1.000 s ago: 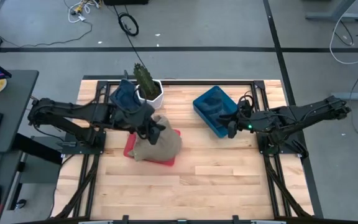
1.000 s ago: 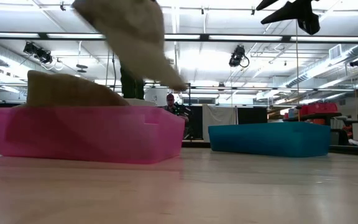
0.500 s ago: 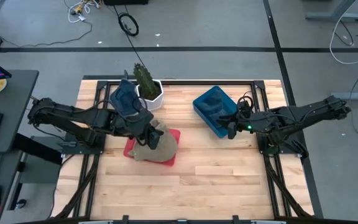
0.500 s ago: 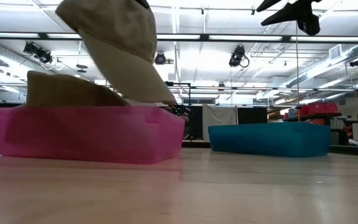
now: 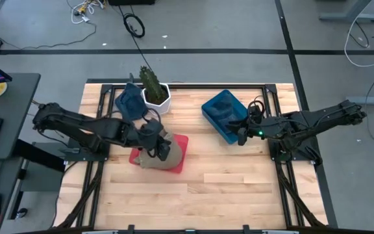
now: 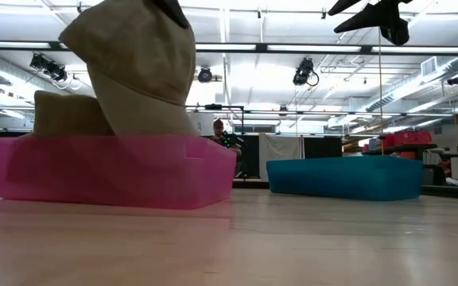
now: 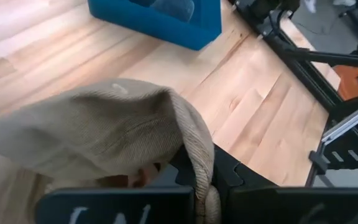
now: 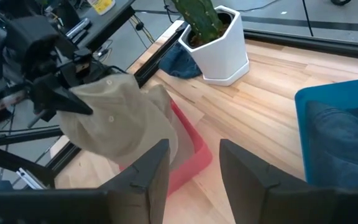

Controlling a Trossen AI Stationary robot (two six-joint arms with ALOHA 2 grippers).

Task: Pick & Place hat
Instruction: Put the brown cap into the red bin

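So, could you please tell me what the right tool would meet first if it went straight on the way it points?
Probably the tan hat held by the left tool over the pink bin; depth is unclear, so the right tool might pass above.

I find no text, label, brand, number or sign that I can read in any of my views. Pale marks run along the dark bar (image 7: 114,208) at the base of my left wrist view, but they are too blurred to make out.
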